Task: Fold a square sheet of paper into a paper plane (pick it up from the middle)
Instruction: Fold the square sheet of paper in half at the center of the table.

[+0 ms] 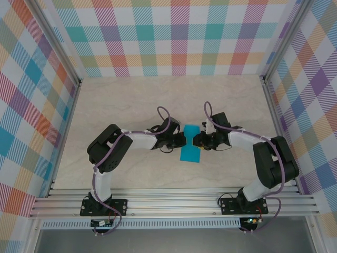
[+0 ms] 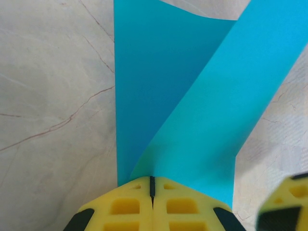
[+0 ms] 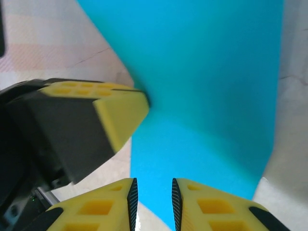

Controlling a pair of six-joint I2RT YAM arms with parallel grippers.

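Teal paper flap (image 2: 216, 120) at left fingers (image 2: 120, 211), wrist-view

Robotics lab test cell, not a home or a shop.

- Two small black-and-white robot arms, the left arm (image 1: 113, 150) and the right arm (image 1: 271, 161), are bolted by black base plates (image 1: 103, 206) to slotted aluminium rails (image 1: 174, 203) along the near edge.
- Purple cabling (image 1: 96, 182) is looped loosely along each arm, and small exposed circuit boards (image 1: 102, 224) hang under the rails.
- The table (image 1: 137, 100) is a pale marble-look sheet, veined.
- It is boxed on three sides by panels (image 1: 174, 37) printed in pastel checks, held in bare aluminium posts (image 1: 52, 42).
- Overall it reads as a purpose-built booth with a staged backdrop and experimental hardware.
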